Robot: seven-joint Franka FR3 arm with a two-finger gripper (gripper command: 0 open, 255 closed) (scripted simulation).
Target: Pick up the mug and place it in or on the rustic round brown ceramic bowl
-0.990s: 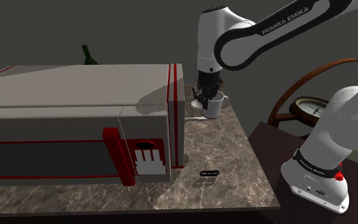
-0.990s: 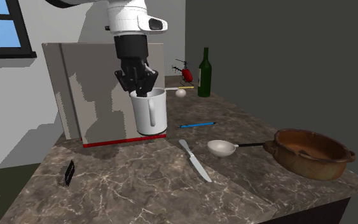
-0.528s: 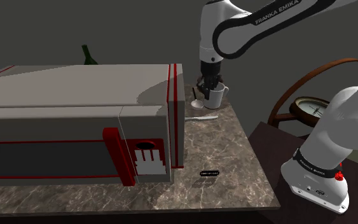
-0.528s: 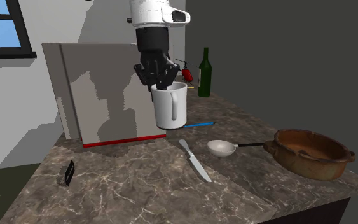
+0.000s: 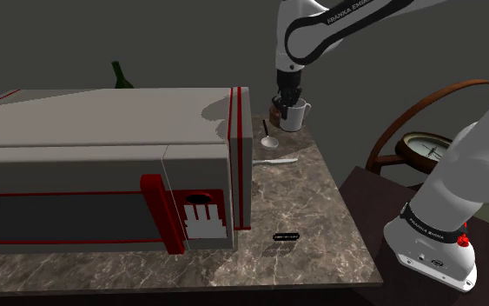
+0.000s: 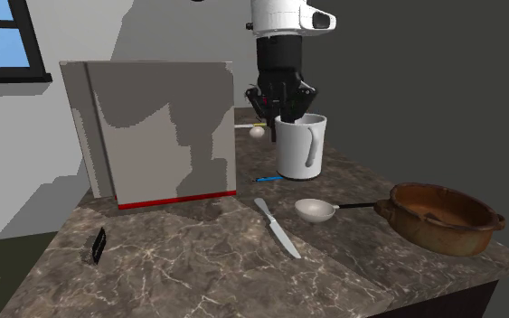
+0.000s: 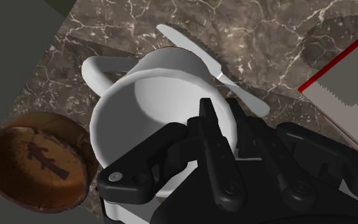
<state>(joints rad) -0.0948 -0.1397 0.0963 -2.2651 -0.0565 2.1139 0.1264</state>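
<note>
A white mug (image 6: 299,144) hangs upright above the marble counter, handle facing the second exterior view's camera. My black gripper (image 6: 278,113) is shut on the mug's rim, one finger inside and one outside. In the wrist view the gripper (image 7: 220,118) clasps the wall of the mug (image 7: 149,95), and the brown bowl (image 7: 34,159) lies on the counter beyond the mug's handle side. That round brown bowl (image 6: 442,217) sits at the second exterior view's right, apart from the mug. In the shoulder view the mug (image 5: 295,115) is far along the counter, under the gripper (image 5: 287,103).
A large grey box with red trim (image 6: 153,126) stands along the counter (image 6: 198,271). A knife (image 6: 278,228), a white spoon (image 6: 315,210) and a blue pen (image 6: 266,179) lie on the counter. A small black object (image 6: 98,244) lies near the front corner.
The arm has carried the held mug toward the second exterior view's right, closer to the bowl, and farther away along the counter in the shoulder view. The grip stays the same.
</note>
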